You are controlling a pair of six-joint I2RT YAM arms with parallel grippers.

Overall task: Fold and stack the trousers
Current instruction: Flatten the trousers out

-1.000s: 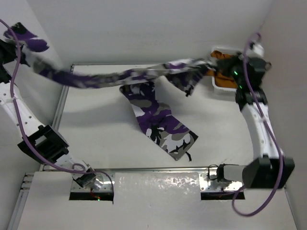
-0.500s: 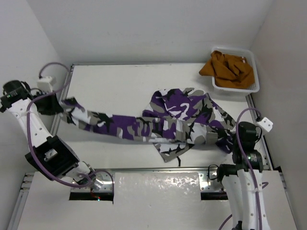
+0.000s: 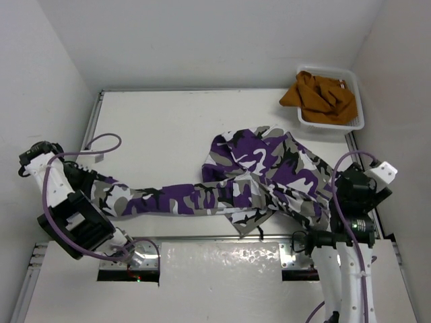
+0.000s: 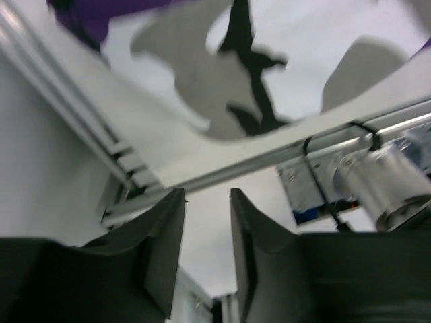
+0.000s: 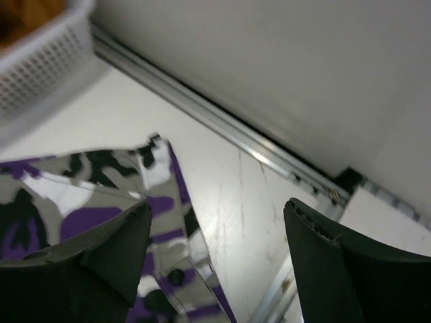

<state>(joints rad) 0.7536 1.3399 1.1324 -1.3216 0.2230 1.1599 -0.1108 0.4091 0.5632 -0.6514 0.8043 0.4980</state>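
The camouflage trousers point(image 3: 262, 161) lie on the table, bunched at centre right, with one leg stretched left to the table's edge. My left gripper point(image 3: 79, 180) sits at that leg's end. In the left wrist view the left gripper point(image 4: 206, 195) is open by a narrow gap with nothing between its fingers, and the trousers point(image 4: 222, 81) lie beyond the tips. My right gripper point(image 3: 340, 192) hovers by the trousers' right end. In the right wrist view the right gripper point(image 5: 217, 208) stands wide open and holds nothing, with the trousers point(image 5: 101, 195) under its left finger.
A white basket point(image 3: 357, 121) holding an orange-brown garment point(image 3: 320, 94) stands at the back right corner, and the basket point(image 5: 40, 74) also shows in the right wrist view. Metal rails point(image 3: 222, 237) run along the table's edges. The right arm's base point(image 3: 330, 242) sits at the near edge.
Both grippers have opened and released the trousers, which a second ago hung stretched in the air. Both arms came toward the near edge, and the trousers now lie on the table.
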